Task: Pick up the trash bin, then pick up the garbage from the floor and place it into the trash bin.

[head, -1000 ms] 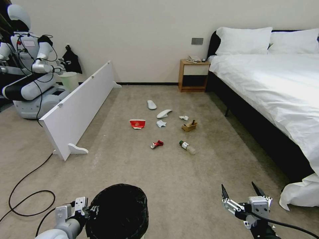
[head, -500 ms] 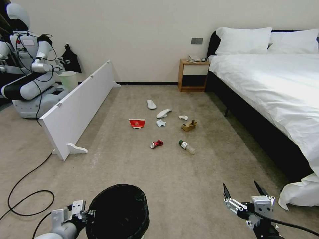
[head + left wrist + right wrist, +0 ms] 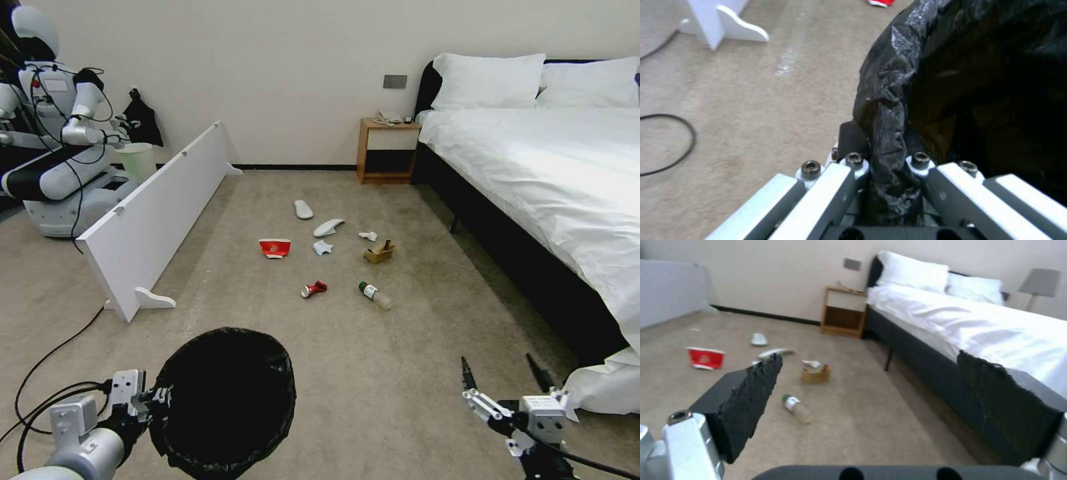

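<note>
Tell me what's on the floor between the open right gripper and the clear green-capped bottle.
Nothing: in the head view only bare beige carpet separates the right gripper from the bottle.

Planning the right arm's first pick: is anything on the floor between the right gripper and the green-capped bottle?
Nothing visible. The right gripper, open, hangs over bare carpet, and the carpet runs unbroken up to the bottle. The crushed red can lies off to the bottle's left, the bed off to the right.

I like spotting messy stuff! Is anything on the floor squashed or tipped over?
Yes. The red paper cup lies flattened, the red can is crushed, and the bottle lies on its side. The left gripper holds the trash bin tilted by its rim.
</note>
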Tool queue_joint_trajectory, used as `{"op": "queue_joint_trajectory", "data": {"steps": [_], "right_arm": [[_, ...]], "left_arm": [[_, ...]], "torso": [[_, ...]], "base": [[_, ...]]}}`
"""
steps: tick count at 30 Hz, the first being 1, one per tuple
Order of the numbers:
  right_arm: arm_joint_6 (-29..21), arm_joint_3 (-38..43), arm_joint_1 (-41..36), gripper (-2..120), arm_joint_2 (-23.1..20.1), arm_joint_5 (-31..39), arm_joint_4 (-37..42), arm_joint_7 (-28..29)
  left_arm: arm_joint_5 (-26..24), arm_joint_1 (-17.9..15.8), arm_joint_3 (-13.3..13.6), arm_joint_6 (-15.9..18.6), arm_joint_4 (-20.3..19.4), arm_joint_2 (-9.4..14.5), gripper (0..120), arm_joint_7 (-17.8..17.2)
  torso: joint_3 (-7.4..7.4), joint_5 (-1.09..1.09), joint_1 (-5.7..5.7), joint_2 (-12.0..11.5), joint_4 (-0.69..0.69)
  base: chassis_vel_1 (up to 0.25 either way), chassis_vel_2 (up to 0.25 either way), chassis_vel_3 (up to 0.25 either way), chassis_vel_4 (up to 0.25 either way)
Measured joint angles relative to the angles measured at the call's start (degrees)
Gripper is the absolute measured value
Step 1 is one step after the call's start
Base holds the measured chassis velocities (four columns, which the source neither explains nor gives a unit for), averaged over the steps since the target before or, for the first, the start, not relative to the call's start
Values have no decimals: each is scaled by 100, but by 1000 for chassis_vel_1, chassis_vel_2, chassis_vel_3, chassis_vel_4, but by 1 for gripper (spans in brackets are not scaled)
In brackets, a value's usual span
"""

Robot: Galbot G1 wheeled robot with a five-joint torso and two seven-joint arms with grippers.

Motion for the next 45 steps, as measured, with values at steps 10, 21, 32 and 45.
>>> {"op": "queue_joint_trajectory", "data": {"steps": [10,21,32,45], "right_arm": [[171,-140,-300,100,-55,59,-228,-257],[469,-225,-386,100,-2,20,-496,-707],[557,-200,-354,100,79,70,-581,-870],[598,-139,-338,100,123,114,-606,-959]], "left_arm": [[-385,18,-242,-14,-210,165,3,-187],[-281,-5,-239,-18,-29,102,3,-225],[-284,-49,-195,-22,-13,75,3,-224],[-302,-117,-144,-29,14,60,3,-225]], "torso": [[0,1,0,1,1],[0,1,0,1,2],[-1,1,0,2,1],[0,1,0,2,2]], "base": [[0,0,0,0],[0,0,0,0],[-19,16,19,-12],[-156,154,150,-151]]}}
